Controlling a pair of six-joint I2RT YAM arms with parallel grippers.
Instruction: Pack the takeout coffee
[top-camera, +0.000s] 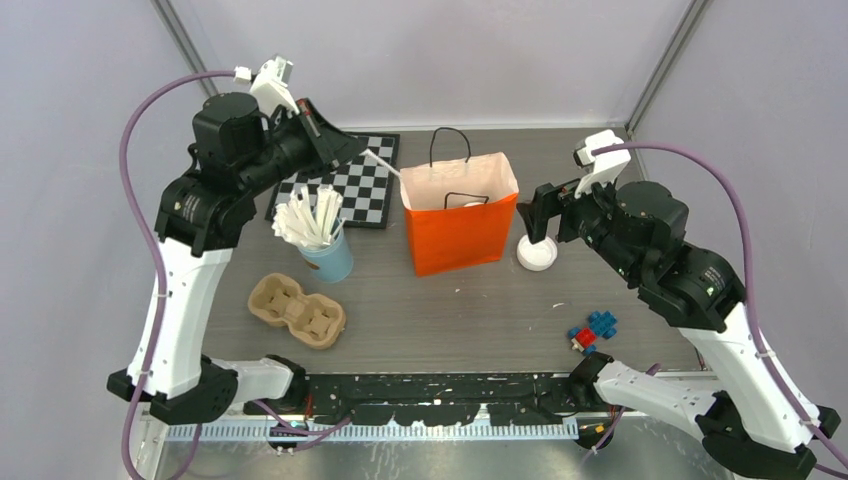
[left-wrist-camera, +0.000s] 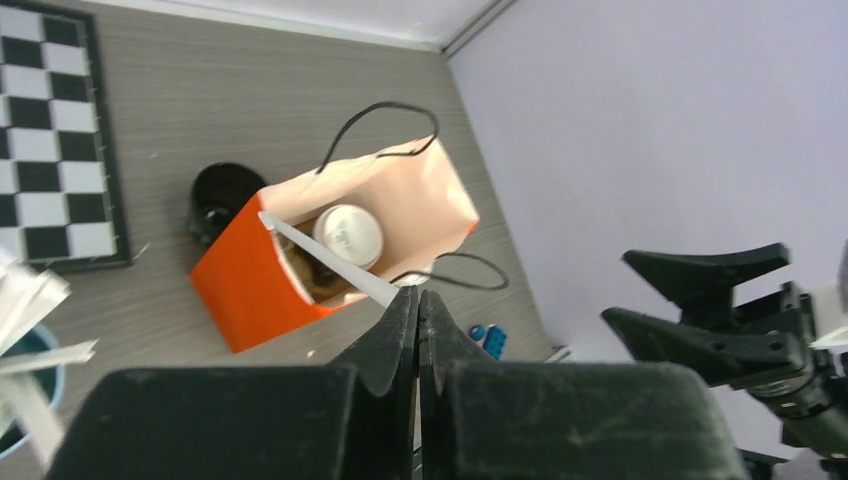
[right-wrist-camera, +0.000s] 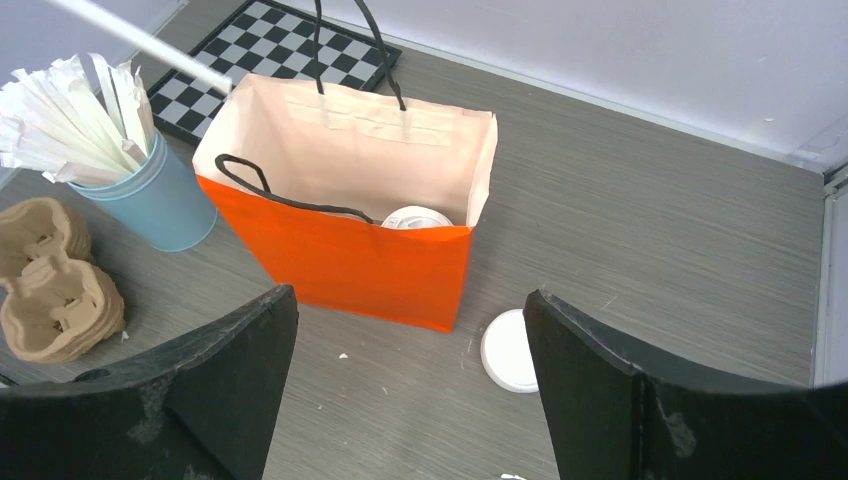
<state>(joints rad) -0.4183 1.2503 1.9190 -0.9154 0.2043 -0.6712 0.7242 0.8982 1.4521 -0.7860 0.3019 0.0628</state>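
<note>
one lidded cup (left-wrist-camera: 348, 235) in bag (left-wrist-camera: 240, 290); left fingers (left-wrist-camera: 417, 312) pinch stick (left-wrist-camera: 320, 255); right fingers (top-camera: 538, 222) wide, empty

No legible text, label or number anywhere.

Table (top-camera: 600, 300): I see grey wood.
Upper left: checkerboard (top-camera: 345, 185).
Centre: orange bag (top-camera: 460, 235).
Lower left: cardboard carrier (top-camera: 297, 310).
Lower right: toy blocks (top-camera: 592, 331).

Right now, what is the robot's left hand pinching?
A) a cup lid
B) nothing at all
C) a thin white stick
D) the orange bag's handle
C: the left hand is closed on a thin white stick, whose far tip points at a top corner of the orange bag.
</note>
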